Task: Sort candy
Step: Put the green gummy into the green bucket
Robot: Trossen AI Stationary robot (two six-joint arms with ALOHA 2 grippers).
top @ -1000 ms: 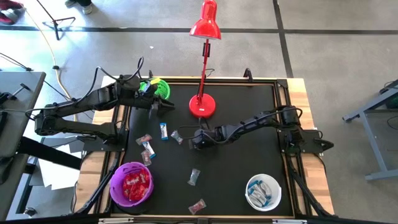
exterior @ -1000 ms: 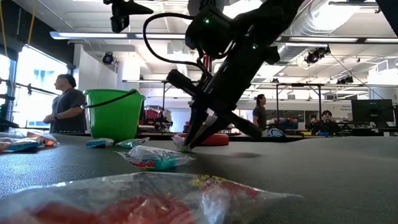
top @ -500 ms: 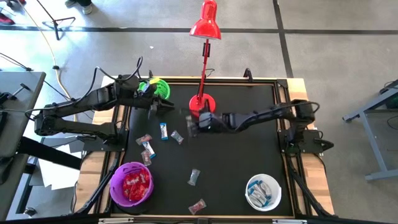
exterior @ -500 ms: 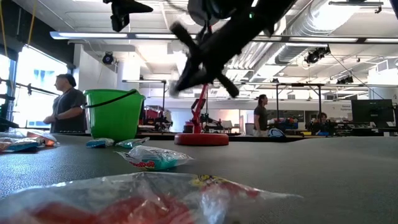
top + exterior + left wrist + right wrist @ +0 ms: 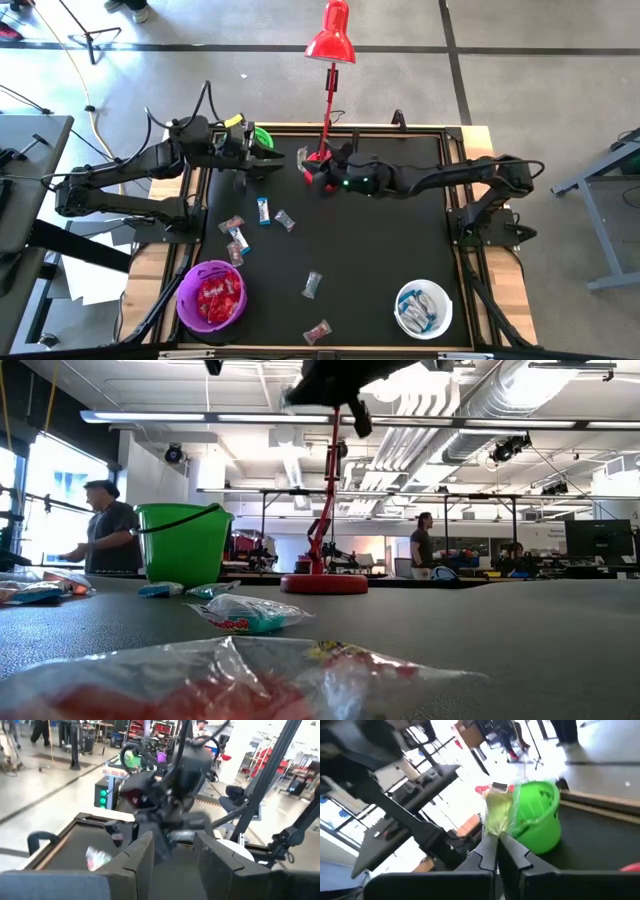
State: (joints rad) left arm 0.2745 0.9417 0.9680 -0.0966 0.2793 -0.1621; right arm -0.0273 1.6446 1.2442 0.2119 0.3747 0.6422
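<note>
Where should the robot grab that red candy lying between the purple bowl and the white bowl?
Probably its middle, with the jaws coming straight down across its narrow width: the red candy lies flat on the mat with free space all round.

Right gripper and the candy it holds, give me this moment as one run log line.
right gripper: shut on clear greenish candy, raised near green bowl | left gripper: open, hovering beside bowl | loose candies on table

My right gripper hangs raised over the table's far middle, arm stretched long across from the right, fingers pinched together. My left gripper hovers at the far-left corner, fingers parted.
</note>
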